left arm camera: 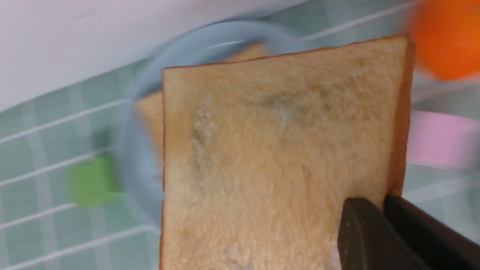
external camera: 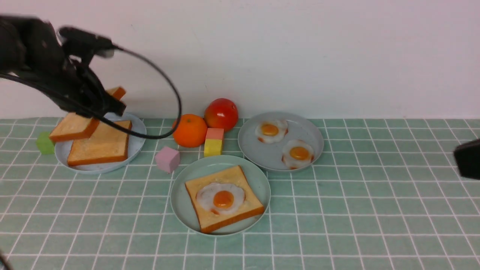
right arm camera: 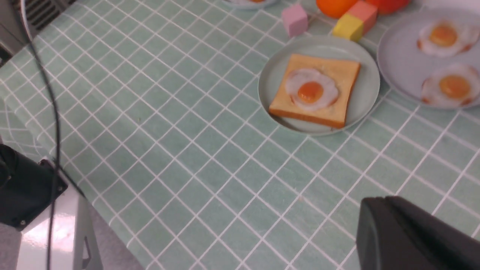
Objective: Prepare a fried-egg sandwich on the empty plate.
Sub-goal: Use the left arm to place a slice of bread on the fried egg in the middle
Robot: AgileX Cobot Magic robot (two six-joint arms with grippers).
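Observation:
The mint-green plate sits front centre and carries one toast slice with the fried egg lying on top; both also show in the right wrist view, egg on plate. My left gripper is shut on the edge of a second toast slice, held tilted above the left grey-blue plate. In the left wrist view this slice fills the frame, pinched at the crust by the left gripper. My right gripper hangs shut at the far right, empty.
Another toast slice lies on the left plate. A right grey-blue plate holds two smaller eggs. An orange, tomato, pink cube, yellow-pink block and green cube stand nearby. A wall runs behind.

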